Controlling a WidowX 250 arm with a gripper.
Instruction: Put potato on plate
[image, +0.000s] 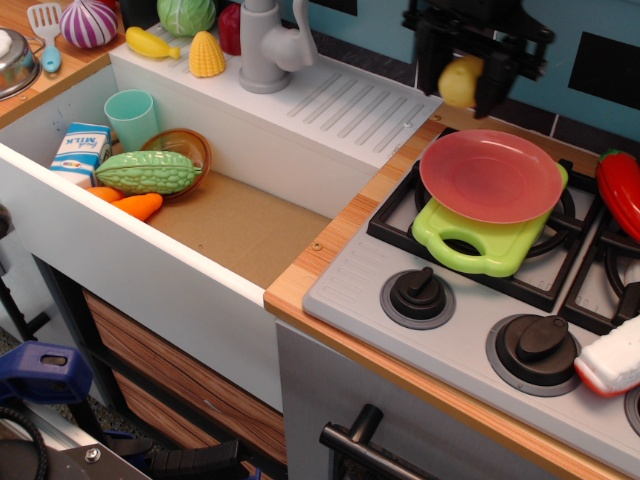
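Observation:
My black gripper (463, 84) is shut on the small yellow potato (459, 82) and holds it in the air at the top of the view, just above and behind the far left rim of the plate. The round salmon-pink plate (490, 175) rests on a lime-green cutting board (470, 243) on the stove's back left burner. The potato is not touching the plate.
A sink basin (235, 225) at left holds a green gourd, carrot, milk carton, cup and bowl. A grey tap (262, 45), a corn cob (206, 54) and a yellow banana-like toy (152, 43) stand behind it. A red pepper (621, 190) lies right of the plate; stove knobs (417, 293) are in front.

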